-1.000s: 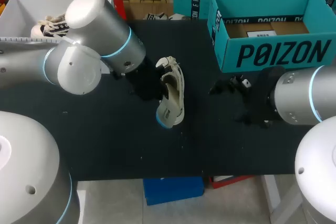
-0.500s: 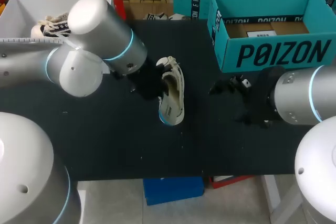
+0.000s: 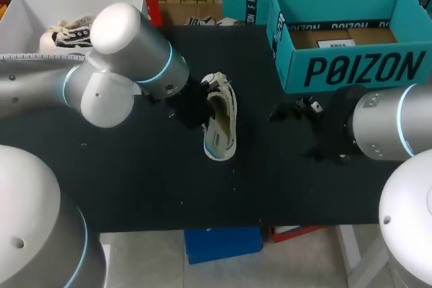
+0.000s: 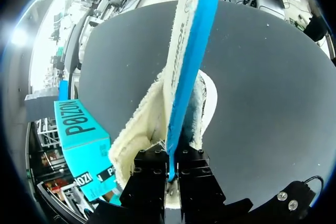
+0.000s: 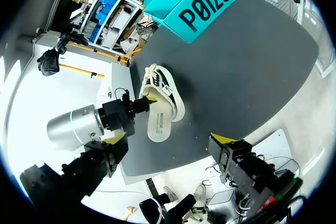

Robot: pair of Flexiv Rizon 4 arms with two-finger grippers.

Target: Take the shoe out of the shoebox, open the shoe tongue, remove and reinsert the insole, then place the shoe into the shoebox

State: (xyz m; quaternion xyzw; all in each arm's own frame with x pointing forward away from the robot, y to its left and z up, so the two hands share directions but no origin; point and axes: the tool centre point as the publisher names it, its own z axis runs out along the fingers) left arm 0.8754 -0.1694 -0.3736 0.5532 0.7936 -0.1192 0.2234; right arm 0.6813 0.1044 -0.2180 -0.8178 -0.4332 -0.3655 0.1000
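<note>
A cream shoe (image 3: 221,92) with laces lies on the black table (image 3: 135,180), near its middle. My left gripper (image 3: 202,102) is shut on a white insole (image 3: 220,136) with a blue underside, which stands on edge along the shoe. The left wrist view shows the insole (image 4: 186,51) pinched between the black fingers (image 4: 152,174), with the fleecy shoe opening (image 4: 139,135) just beneath. My right gripper (image 3: 295,109) waits open to the right of the shoe, nothing in it. In the right wrist view its yellow tips (image 5: 223,139) stand wide apart, shoe (image 5: 161,83) ahead.
The teal shoebox (image 3: 351,72) stands open at the back right of the table, cardboard inside. A white box (image 3: 27,11) at the back left holds another shoe (image 3: 66,32). My left arm's big silver links (image 3: 115,72) hang over the table's left half.
My left arm has shifted slightly, carrying the insole a little to the right and closer along the shoe. The right arm has kept still.
</note>
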